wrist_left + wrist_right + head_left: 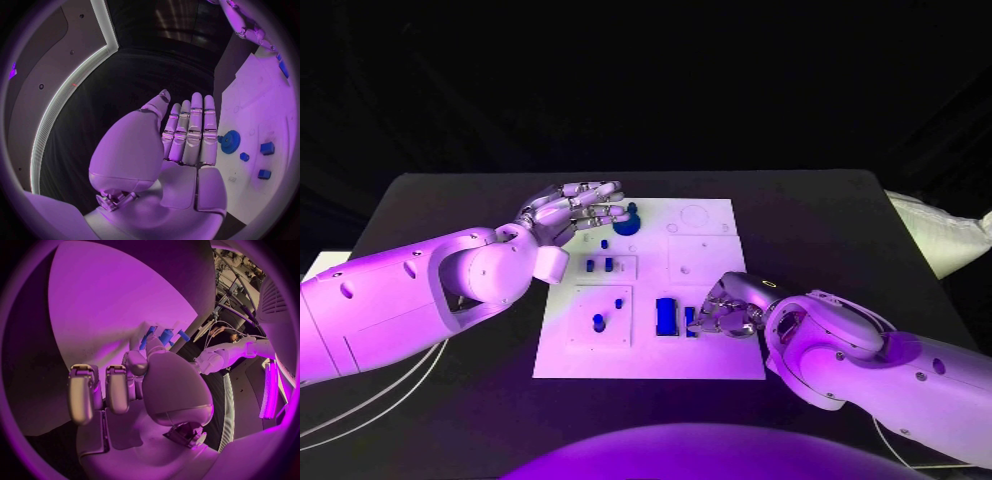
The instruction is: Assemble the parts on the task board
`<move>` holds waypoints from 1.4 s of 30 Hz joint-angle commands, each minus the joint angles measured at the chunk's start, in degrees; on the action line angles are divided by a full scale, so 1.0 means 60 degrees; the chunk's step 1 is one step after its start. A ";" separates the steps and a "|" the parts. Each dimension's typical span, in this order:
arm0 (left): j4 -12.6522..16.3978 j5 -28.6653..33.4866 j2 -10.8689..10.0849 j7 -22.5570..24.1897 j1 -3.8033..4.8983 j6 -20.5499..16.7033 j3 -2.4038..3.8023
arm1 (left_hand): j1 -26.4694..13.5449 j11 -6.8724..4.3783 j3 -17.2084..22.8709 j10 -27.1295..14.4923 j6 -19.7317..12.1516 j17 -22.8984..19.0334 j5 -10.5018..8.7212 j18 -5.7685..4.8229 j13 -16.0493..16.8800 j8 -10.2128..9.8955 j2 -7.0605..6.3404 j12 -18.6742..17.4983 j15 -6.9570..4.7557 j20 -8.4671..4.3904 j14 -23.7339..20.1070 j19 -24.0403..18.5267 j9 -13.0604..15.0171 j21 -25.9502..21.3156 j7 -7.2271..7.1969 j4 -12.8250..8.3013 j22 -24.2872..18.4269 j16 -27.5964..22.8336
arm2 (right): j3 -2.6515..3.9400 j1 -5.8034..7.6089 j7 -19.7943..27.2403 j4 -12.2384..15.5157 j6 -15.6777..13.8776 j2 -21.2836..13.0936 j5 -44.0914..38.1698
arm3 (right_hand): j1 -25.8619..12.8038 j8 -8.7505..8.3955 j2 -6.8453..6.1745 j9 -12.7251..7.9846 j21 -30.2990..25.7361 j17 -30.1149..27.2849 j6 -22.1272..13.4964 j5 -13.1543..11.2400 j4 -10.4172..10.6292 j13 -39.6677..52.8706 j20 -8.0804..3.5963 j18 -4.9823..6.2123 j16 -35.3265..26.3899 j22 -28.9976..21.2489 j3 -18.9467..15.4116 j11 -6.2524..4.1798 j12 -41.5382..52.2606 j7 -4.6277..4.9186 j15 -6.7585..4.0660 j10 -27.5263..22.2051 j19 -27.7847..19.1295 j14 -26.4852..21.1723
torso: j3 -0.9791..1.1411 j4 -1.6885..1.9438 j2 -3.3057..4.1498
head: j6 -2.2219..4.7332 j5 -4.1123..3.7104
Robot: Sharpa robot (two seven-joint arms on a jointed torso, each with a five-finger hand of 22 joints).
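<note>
We see left hand (574,212) fingers apart, empty, beside blue gear (627,222) on task board (718,360); right hand (728,307) curled near blue parts (666,316), grip unclear.

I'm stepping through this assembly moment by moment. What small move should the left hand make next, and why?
Probably lower the left hand a little onto the blue gear and close its fingers on it. In the left wrist view the fingers are straight and hold nothing, with the gear just beside their tips on the task board. The right hand is already busy at the blue parts near it.
</note>
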 commanded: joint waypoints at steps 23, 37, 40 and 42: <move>-0.0342 0.0017 0.0165 0.0100 -0.0008 0.0063 0.0002 | -0.0047 0.0016 0.0051 0.0028 -0.0021 -0.0012 0.0028 0.0125 0.0014 0.0011 0.0024 -0.0035 -0.0022 0.0008 0.0070 0.0086 0.0011 0.0054 -0.0059 0.0011 -0.0017 -0.0039 | -0.0022 0.1038 0.3411 -0.0803 -0.2119 -0.0410 0.5559 | -0.0184 -0.0585 0.0198 -0.0232 -0.1045 -0.0619 -0.0858 0.0821 0.0722 -0.1590 0.0174 0.0158 -0.1145 -0.0196 -0.1104 0.0328 -0.2580 0.0409 0.0225 -0.1096 -0.0425 0.0315 | -0.0070 -0.0112 -0.0314 | 0.0324 -0.0066; -0.1537 0.0316 0.0662 0.0761 -0.0134 -0.1410 -0.0109 | -0.0067 0.0045 0.0110 -0.0088 -0.0149 -0.0148 0.0030 0.0085 -0.0011 -0.0034 0.0011 -0.0119 0.0136 0.0143 -0.0403 -0.0358 -0.0011 -0.0165 -0.0122 -0.0001 -0.0313 -0.0457 | -0.0031 0.1553 0.8512 -0.4406 -0.1284 0.1122 1.2514 | 0.2819 -0.0898 0.0870 -0.1149 -0.9486 -0.8609 -0.2259 0.0210 -0.0537 -0.7303 0.1261 0.1038 -1.0991 -0.7910 0.0280 0.1519 -0.8302 0.1352 0.1541 -0.3710 -0.5485 -0.4202 | -0.0218 -0.0339 -0.1021 | 0.1148 0.0082; -0.1806 0.0431 0.0823 0.0933 -0.0221 -0.1805 -0.0114 | -0.0100 0.0149 0.0098 -0.0358 -0.0314 -0.0347 0.0027 0.0044 -0.0019 -0.0091 -0.0006 -0.0270 0.0352 0.0332 -0.0957 -0.1104 -0.0016 -0.0243 -0.0121 -0.0006 -0.0590 -0.0846 | -0.0031 0.1576 0.8956 -0.4987 -0.0908 0.1484 1.3090 | 0.2659 -0.0869 0.0754 -0.1453 -1.0284 -0.9494 -0.2293 0.0242 -0.0627 -0.8308 0.1502 0.1102 -1.1932 -0.8532 0.0504 0.1583 -0.8747 0.1364 0.1850 -0.3629 -0.5489 -0.4354 | -0.0218 -0.0367 -0.1115 | 0.1302 0.0134; -0.1973 0.0479 0.0929 0.1010 -0.0273 -0.1951 -0.0116 | -0.0100 0.0174 0.0094 -0.0430 -0.0373 -0.0425 0.0029 0.0077 -0.0017 -0.0098 0.0002 -0.0309 0.0407 0.0423 -0.1080 -0.1359 -0.0013 -0.0230 -0.0124 -0.0022 -0.0705 -0.0965 | -0.0031 0.1584 0.9136 -0.5265 -0.0742 0.1671 1.3274 | 0.2430 -0.0862 0.0609 -0.1794 -1.0926 -1.0236 -0.2281 0.0212 -0.0860 -0.9229 0.1681 0.1265 -1.2484 -0.9096 0.0743 0.1561 -0.8724 0.1419 0.1861 -0.3488 -0.5185 -0.3999 | -0.0217 -0.0374 -0.1173 | 0.1378 0.0158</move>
